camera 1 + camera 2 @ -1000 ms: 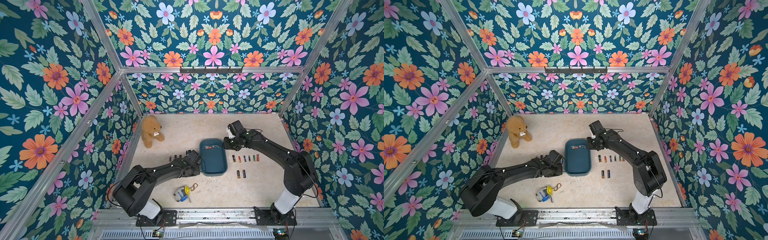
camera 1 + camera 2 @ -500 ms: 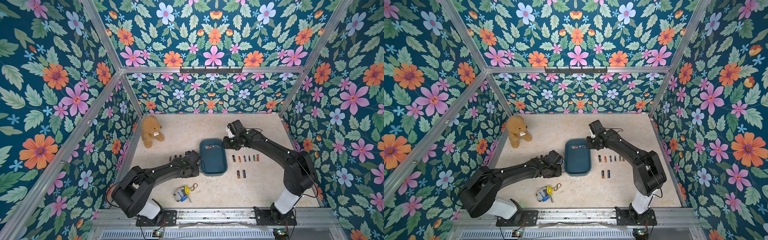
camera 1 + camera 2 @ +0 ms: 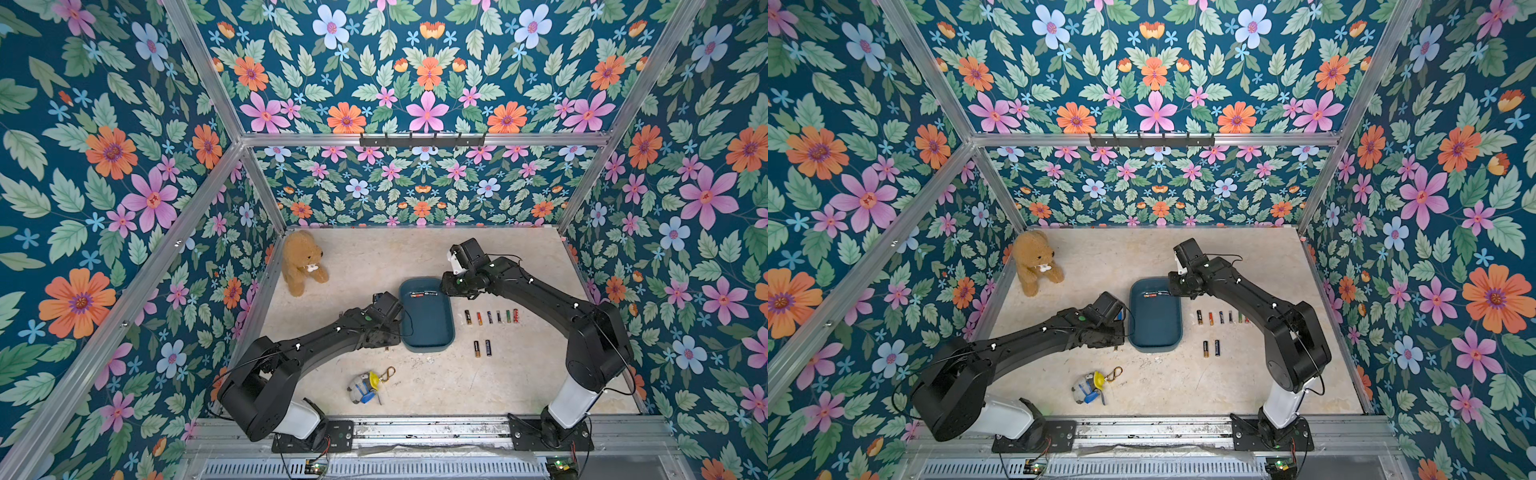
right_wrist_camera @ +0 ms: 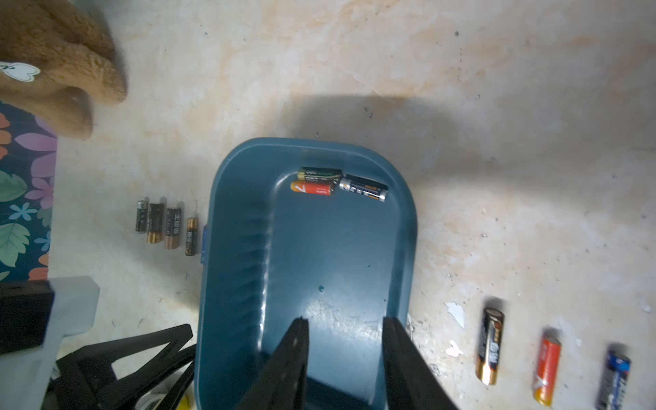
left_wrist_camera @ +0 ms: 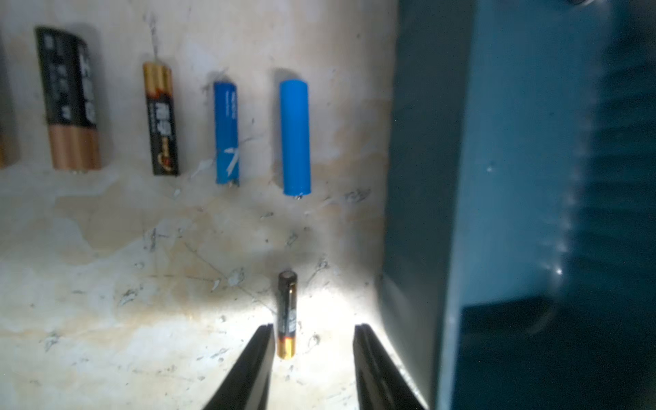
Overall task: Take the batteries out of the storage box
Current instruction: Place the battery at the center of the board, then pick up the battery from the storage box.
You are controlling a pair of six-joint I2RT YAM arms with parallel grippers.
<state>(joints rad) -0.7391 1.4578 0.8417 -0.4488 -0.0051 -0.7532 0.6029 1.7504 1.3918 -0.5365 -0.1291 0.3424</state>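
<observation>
Near the middle of the surface (image 3: 519, 386), the storage box (image 3: 428, 332) holds three batteries (image 4: 312, 187) bunched at its far end: one red-orange, one green-and-black, one dark with a silver tip. The left arm (image 3: 324, 338) stretches low and nearly level from its base at the near edge. Its hand (image 5: 314, 326) is just beside the box's left wall, fingers spread, and a slim black-and-copper battery (image 5: 287, 316) lies loose on the surface between them, next to one finger. The right arm (image 3: 540, 299) rises from the near right corner and bends down over the box's far right corner. Its hand (image 4: 346, 321) hangs above the box floor, fingers apart with nothing between them. Outside the box lie a left row (image 4: 167, 227) and a right row (image 3: 490, 317) of batteries. Their labels carry white lettering, all too blurred to read.
</observation>
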